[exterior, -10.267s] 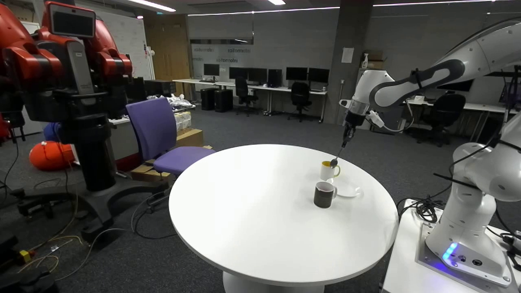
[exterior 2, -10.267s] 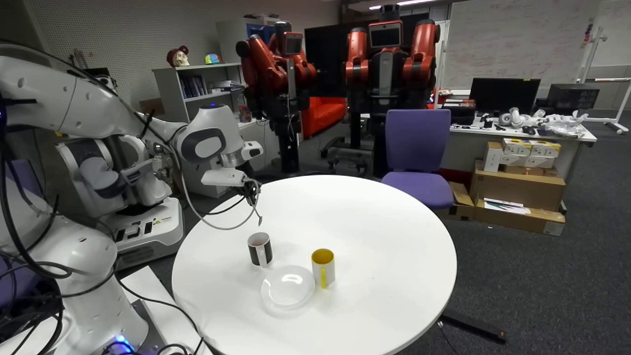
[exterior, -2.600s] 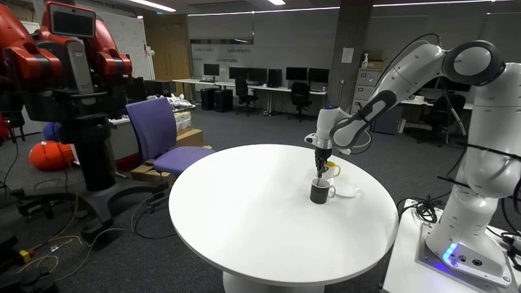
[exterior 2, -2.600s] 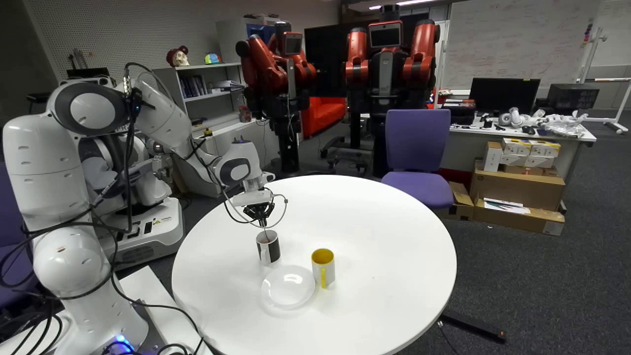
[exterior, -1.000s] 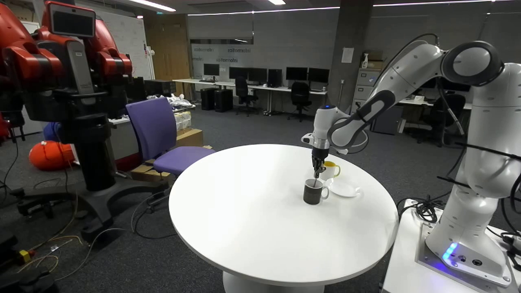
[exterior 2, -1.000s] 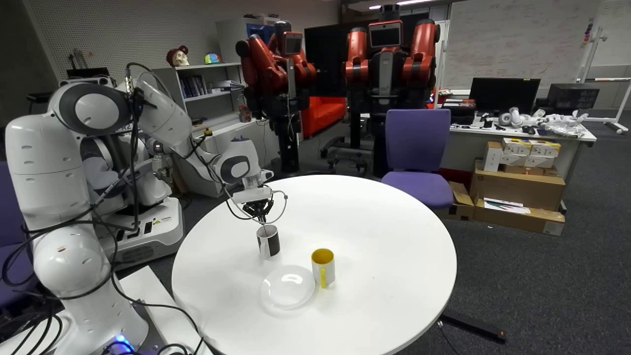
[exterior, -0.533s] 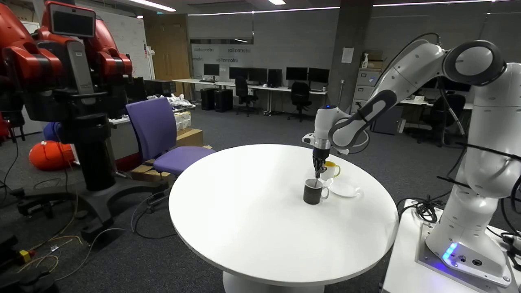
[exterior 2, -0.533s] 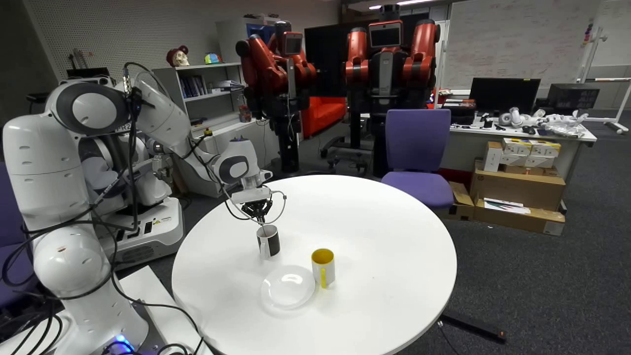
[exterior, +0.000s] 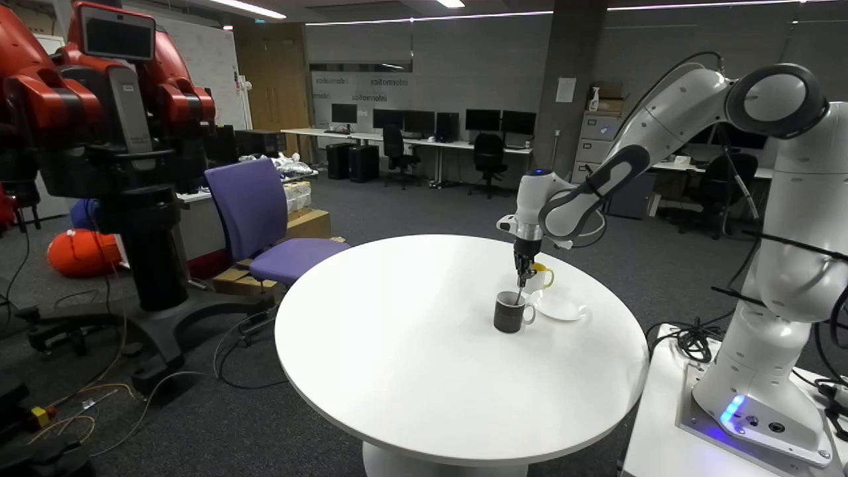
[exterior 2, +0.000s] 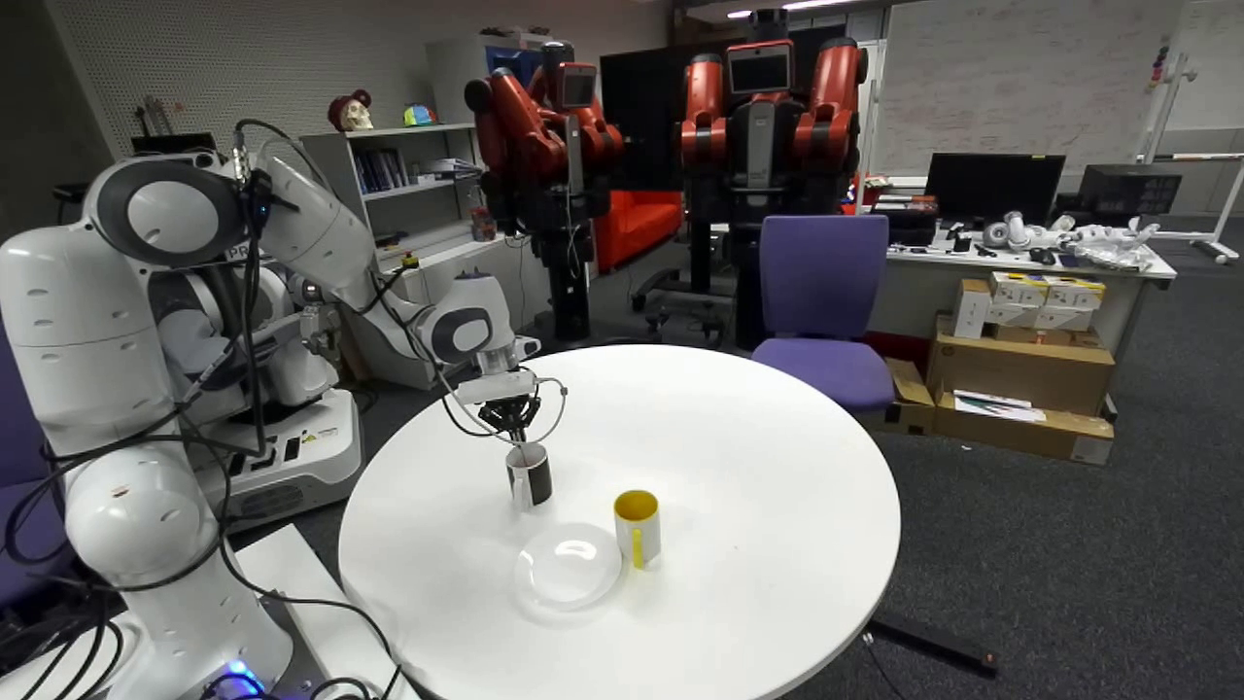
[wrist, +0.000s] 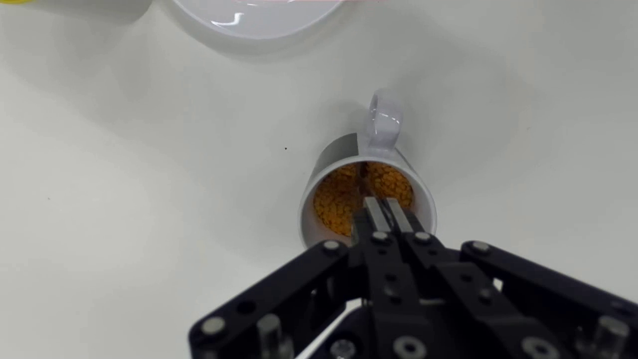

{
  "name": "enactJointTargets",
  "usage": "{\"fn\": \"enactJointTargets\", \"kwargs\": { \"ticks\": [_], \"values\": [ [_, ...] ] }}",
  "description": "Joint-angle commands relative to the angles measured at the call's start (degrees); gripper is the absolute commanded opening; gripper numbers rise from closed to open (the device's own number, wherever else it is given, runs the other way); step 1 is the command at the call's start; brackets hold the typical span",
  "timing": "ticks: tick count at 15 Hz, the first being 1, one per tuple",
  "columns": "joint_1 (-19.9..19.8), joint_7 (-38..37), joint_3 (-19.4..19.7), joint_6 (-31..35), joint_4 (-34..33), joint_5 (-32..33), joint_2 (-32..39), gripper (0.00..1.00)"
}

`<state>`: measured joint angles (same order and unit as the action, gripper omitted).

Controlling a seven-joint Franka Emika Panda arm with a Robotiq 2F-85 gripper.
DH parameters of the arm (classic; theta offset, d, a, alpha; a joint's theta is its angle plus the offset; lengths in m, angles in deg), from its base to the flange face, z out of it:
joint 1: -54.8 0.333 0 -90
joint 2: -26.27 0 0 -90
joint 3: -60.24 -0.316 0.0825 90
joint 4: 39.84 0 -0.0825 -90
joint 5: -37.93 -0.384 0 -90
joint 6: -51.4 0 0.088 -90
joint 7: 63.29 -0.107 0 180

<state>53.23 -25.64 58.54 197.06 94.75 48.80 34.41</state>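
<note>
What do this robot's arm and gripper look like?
The Franka Panda arm is rounded and white, with dark grey joint trim, black cables and a blue light on its base. The Robotiq gripper is black, with round metallic pins and pale grey fingertips.

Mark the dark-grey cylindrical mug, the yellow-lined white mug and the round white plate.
Dark-grey cylindrical mug [exterior: 508, 317], in an exterior view: dark outer wall.
Yellow-lined white mug [exterior 2: 649, 534], in an exterior view: white outer wall.
Round white plate [exterior 2: 567, 572], in an exterior view: bare centre.
</note>
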Motion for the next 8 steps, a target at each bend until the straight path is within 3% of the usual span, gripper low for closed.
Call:
{"fn": "enactJointTargets", "kwargs": {
  "ticks": [1, 8],
  "values": [
    [-0.27, 2.42, -0.94, -2.38, 2.44, -3.15, -3.67, 0.01],
    [-0.25, 0.97, -0.54, -1.29, 0.50, -2.35, -1.24, 0.01]
  ]
}}
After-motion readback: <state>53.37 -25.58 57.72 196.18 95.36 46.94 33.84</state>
